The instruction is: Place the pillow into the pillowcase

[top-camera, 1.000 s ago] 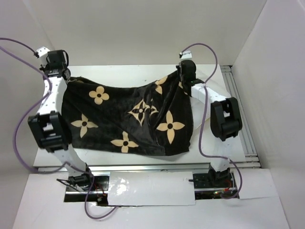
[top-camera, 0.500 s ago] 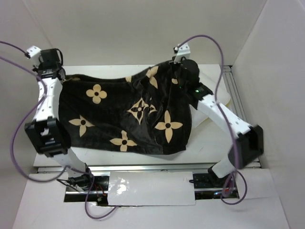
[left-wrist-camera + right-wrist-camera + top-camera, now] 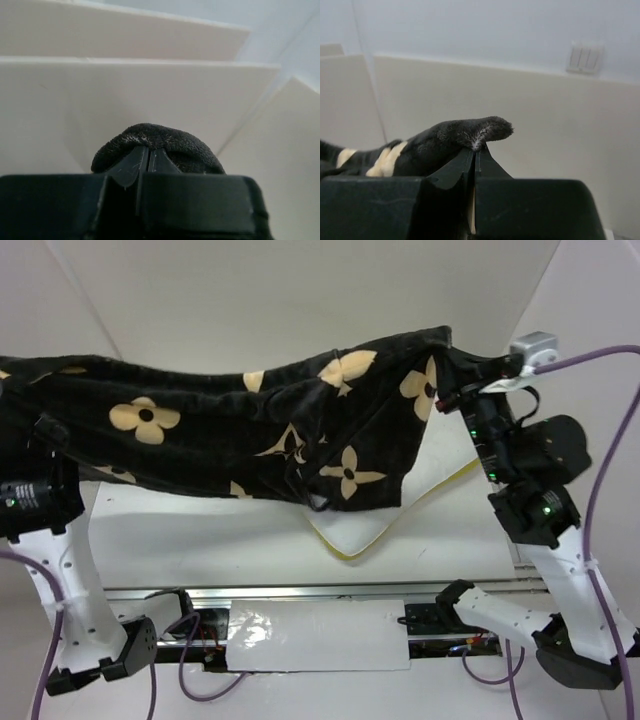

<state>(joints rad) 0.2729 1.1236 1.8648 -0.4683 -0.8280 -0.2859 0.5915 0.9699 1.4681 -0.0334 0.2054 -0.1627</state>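
Observation:
The pillowcase, black-brown plush with tan flowers, hangs stretched in the air between both arms, high above the table. My left gripper is shut on its left end, where dark plush bulges over the tips; in the top view that gripper lies off the left edge. My right gripper is shut on the right upper corner, with plush pinched at the fingertips. The white pillow with yellow piping lies on the table under the case's right half, only its corner showing.
White walls enclose the table on the back and both sides. A metal rail runs along the table's near edge. The right arm's purple cable loops at the right. The table surface shows below the hanging fabric.
Both arms have risen sharply, lifting the pillowcase off the table and stretching it wide. The pillow's corner, covered a second ago, now shows below the raised fabric.

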